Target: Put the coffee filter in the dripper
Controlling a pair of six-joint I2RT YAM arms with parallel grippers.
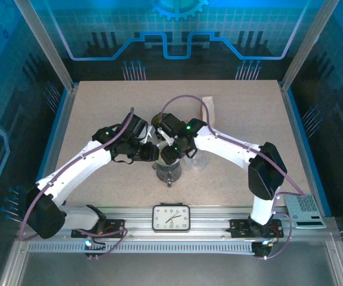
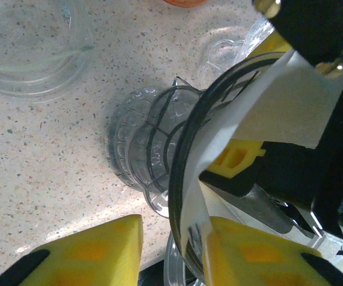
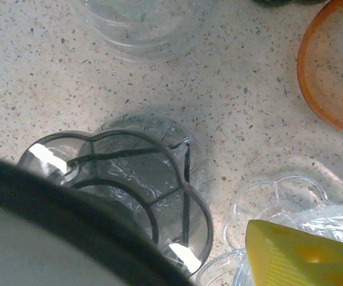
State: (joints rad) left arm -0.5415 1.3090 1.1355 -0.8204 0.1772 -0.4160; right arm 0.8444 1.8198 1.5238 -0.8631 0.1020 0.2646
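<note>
The white coffee filter [image 2: 290, 101] lies partly inside the dripper [image 2: 178, 179], near the middle of the speckled tabletop [image 2: 40, 155]. The left gripper [image 2: 174, 253] straddles the dripper's dark rim with its fingers apart. I cannot tell whether the right gripper [image 1: 172, 152] grips anything.

Your coffee filter [image 2: 290, 107] is white, the dripper's [image 2: 176, 179] rim black. Under the dripper, the table [image 2: 40, 155] is beige with dark speckles.

Counter: speckled beige stone counter [image 3: 52, 77].
Centre: clear scalloped plastic cup [image 3: 153, 173].
Lower left: blurred dark curved rim [image 3: 70, 220], overlapping the cup.
Upper right: translucent orange round dish [image 3: 332, 71].
Lower right: yellow fingers [image 3: 302, 259], one tip.
</note>
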